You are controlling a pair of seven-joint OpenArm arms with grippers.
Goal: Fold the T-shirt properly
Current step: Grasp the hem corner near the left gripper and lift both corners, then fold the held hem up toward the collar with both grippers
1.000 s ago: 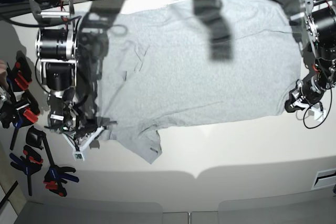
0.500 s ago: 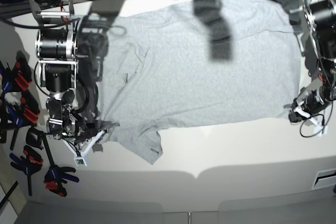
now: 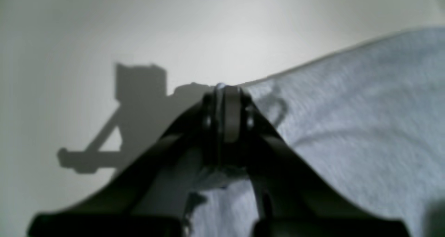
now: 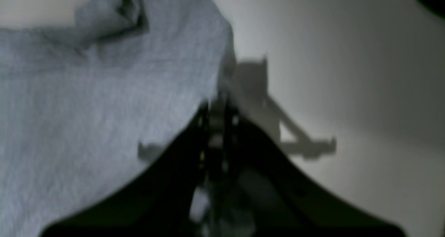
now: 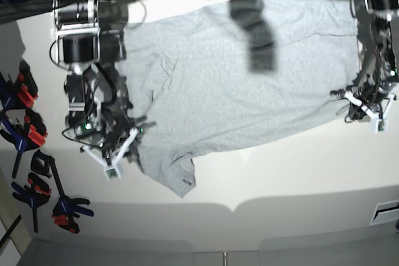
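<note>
T-shirt (image 5: 237, 79): one, light grey, spread flat over the upper and middle part of the white table (image 5: 280, 185) in the base view, plain side up. Upper edge partly lost under dark shadows from overhead gear at the top centre of the frame. One sleeve (image 5: 171, 169) sticking out toward the lower left; the other sleeve not clearly made out. No print visible anywhere.

Two grippers. Left gripper (image 3: 224, 91), at the right edge of the base view, pinched tight on the shirt's hem corner, a sliver of cloth showing between the closed tips in the left wrist view; lower part of that view blocked by the dark gripper body and out of focus. Right gripper (image 4: 217, 105), at the lower left of the shirt in the base view, also clamped together at the cloth's edge; right wrist view blurred, so the exact bite on the fabric hard to read, though grey cloth runs right up to the tips. Folded crease of cloth at the upper left of the right wrist view.

Clamps (image 5: 28, 135) with red and blue handles along the far left edge of the base view, overlapping and partly cut off, count uncertain, at least four.
</note>
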